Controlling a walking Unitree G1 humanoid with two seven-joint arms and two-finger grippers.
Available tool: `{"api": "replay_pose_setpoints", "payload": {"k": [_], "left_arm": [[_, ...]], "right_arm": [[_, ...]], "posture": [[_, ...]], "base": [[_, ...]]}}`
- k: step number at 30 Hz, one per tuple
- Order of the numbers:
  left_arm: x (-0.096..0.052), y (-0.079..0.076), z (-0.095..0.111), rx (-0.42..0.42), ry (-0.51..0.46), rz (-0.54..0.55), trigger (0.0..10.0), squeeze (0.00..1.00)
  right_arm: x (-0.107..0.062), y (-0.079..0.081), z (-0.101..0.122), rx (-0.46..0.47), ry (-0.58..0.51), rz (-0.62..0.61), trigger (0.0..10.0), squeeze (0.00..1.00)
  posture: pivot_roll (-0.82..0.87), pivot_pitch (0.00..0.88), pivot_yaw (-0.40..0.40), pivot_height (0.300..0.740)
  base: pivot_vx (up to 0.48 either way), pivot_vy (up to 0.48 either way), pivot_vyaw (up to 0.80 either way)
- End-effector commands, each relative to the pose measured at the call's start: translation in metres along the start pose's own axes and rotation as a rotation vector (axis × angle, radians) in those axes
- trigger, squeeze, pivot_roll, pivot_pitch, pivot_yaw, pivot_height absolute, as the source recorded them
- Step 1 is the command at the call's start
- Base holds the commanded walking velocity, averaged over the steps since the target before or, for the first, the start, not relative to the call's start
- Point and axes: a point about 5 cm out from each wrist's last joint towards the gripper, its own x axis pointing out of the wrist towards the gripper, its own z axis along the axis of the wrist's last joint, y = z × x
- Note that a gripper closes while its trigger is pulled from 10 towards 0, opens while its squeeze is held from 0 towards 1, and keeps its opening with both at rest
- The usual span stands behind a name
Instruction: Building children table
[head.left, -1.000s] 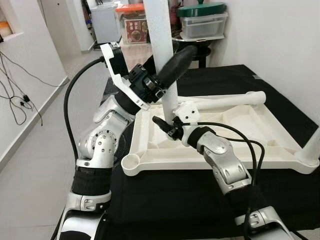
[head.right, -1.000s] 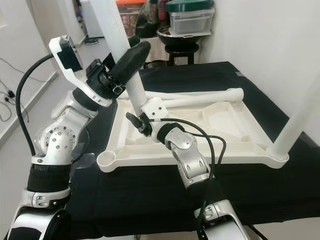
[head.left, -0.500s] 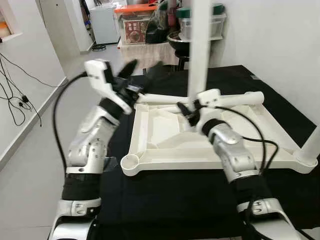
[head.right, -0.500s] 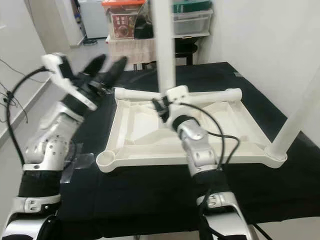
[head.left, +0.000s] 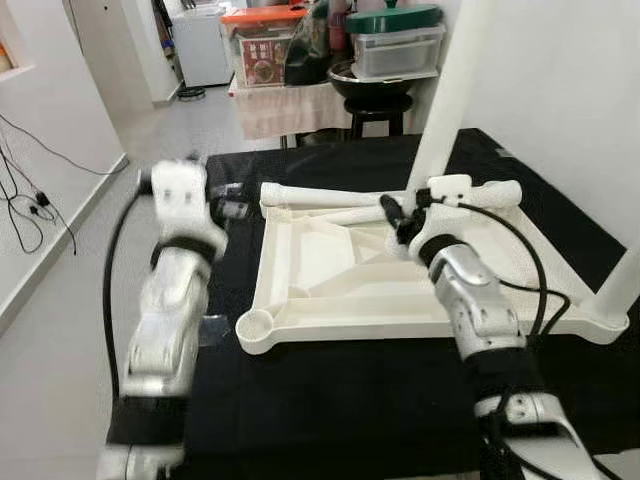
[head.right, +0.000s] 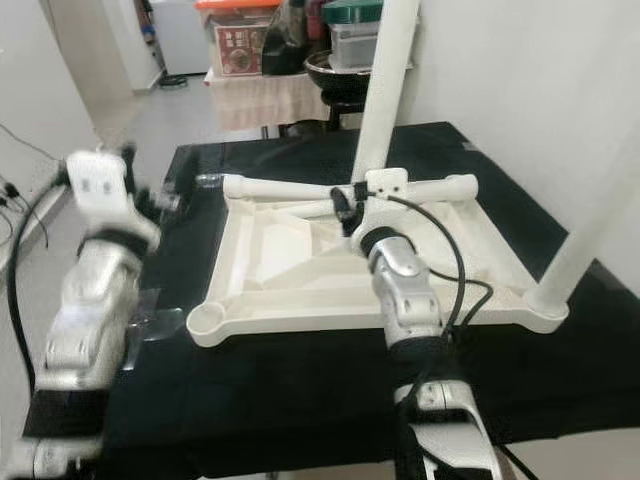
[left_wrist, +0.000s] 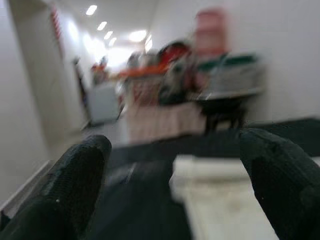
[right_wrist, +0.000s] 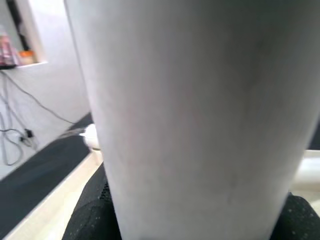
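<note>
A white children's table top (head.left: 400, 290) lies upside down on a black cloth (head.left: 330, 400), with two loose white legs (head.left: 330, 197) lying along its far edge and another leg (head.right: 585, 225) standing upright at its near right corner. The right gripper (head.left: 405, 215) is clamped around a fourth white leg (head.left: 448, 90), holding it upright and slightly tilted above the far side of the top. In the right wrist view that leg (right_wrist: 190, 115) sits very close, its black fingers (right_wrist: 90, 215) pressed against both sides. The left gripper (left_wrist: 175, 190), blurred, hangs over the cloth to the left of the top; its wrist view shows the fingers (left_wrist: 70, 185) spread wide apart, holding nothing.
</note>
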Motion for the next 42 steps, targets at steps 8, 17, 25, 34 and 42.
{"api": "replay_pose_setpoints", "payload": {"k": [8, 17, 25, 34, 42], "left_arm": [[-0.042, -0.002, -0.026, 0.011, 0.134, 0.015, 10.0, 0.0], [-0.054, -0.022, -0.033, 0.035, 0.187, -0.122, 10.0, 0.0], [-0.052, -0.032, -0.032, 0.008, 0.187, -0.168, 10.0, 0.0], [-0.059, -0.043, -0.03, -0.098, 0.22, -0.28, 10.0, 0.0], [-0.094, -0.066, -0.034, -0.214, 0.33, -0.687, 10.0, 0.0]], "right_arm": [[-0.005, 0.01, 0.012, 0.011, -0.038, 0.002, 10.0, 0.0], [-0.016, 0.023, 0.015, -0.11, -0.108, -0.013, 10.0, 0.0], [-0.025, 0.022, 0.004, 0.013, -0.064, 0.077, 10.0, 0.0], [-0.031, 0.026, 0.004, 0.036, -0.063, 0.141, 10.0, 0.0], [-0.054, 0.049, 0.011, -0.003, -0.102, 0.59, 10.0, 0.0]], "posture": [[0.03, 0.032, 0.03, 0.74], [0.03, 0.055, 0.025, 0.74], [0.02, 0.048, 0.024, 0.74], [0.01, 0.039, 0.022, 0.74], [0.01, 0.036, 0.025, 0.74]], "base": [[0.0, 0.0, 0.0], [0.0, 0.17, 0.0], [0.0, 0.472, 0.0], [0.0, 0.318, 0.0], [0.0, 0.0, 0.0]]}}
